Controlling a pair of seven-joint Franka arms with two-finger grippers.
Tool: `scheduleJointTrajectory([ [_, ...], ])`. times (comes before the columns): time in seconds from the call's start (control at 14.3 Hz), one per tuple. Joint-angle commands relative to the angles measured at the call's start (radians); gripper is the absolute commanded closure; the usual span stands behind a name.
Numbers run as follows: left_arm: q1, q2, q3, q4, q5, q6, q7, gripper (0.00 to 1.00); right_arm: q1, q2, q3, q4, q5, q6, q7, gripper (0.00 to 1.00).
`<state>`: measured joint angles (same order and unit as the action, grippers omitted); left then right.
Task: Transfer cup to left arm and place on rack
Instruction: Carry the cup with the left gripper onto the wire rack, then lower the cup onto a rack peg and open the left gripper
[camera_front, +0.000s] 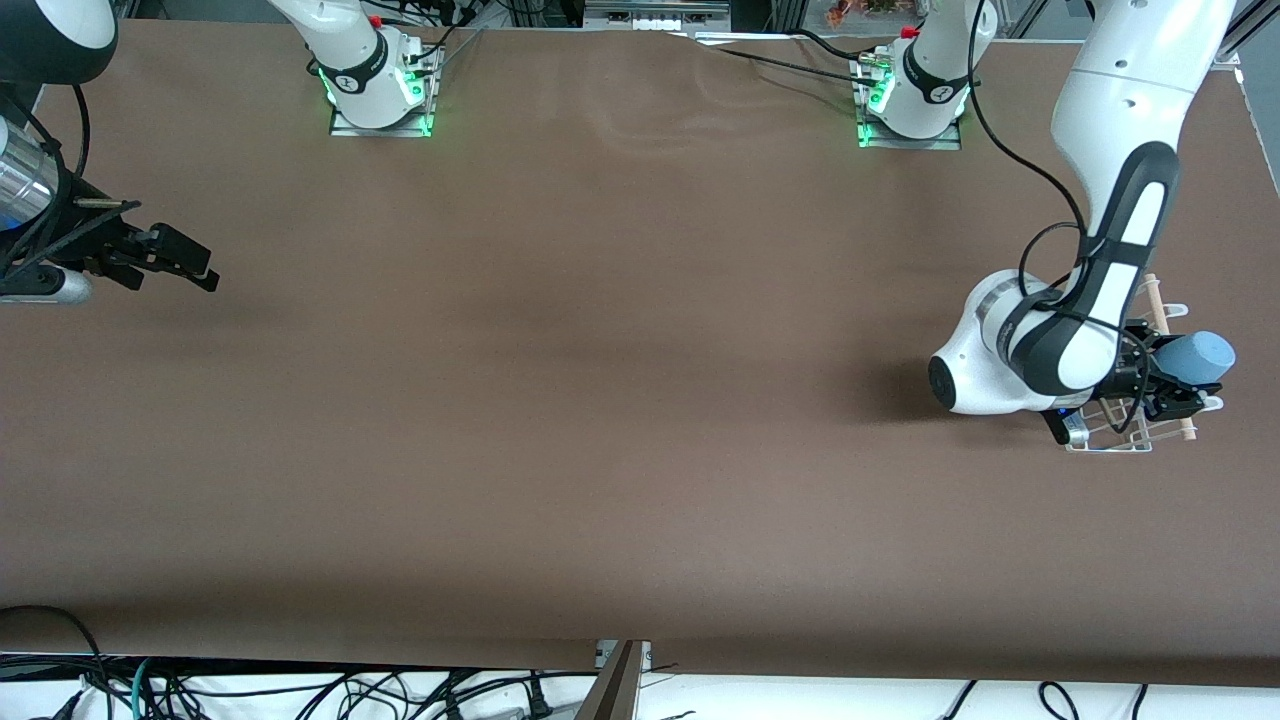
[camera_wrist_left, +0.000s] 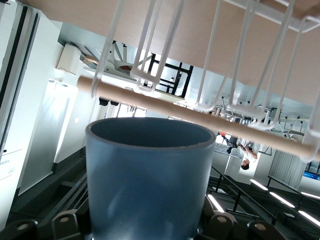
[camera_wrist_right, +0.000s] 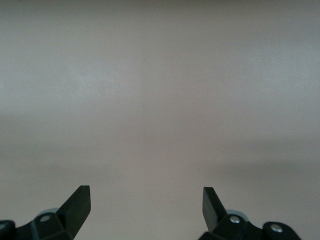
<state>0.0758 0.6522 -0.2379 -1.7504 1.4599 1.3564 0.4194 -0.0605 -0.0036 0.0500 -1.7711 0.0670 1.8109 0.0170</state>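
Tabletop rack (camera_front: 1160, 300): left gripper (camera_front: 1165, 385) holds cup (camera_front: 1200, 357).

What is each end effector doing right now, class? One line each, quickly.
Left end effector: shut on the cup, held over the rack.
Right end effector: open, holding nothing, waiting at the right arm's end of the table.
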Motion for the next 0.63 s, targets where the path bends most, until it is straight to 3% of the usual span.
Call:
scheduleJointTrajectory([
  [0.0, -0.010, 0.037, -0.006, 0.015, 0.071, -0.006, -0.028, 0.90, 0.010, 0.013, -0.005, 0.030, -0.016, -0.027, -0.018, 0.01],
  [0.56, -0.001, 0.061, -0.006, 0.011, 0.073, -0.005, -0.051, 0.88, 0.027, 0.020, -0.004, 0.038, -0.052, -0.059, -0.031, 0.01],
])
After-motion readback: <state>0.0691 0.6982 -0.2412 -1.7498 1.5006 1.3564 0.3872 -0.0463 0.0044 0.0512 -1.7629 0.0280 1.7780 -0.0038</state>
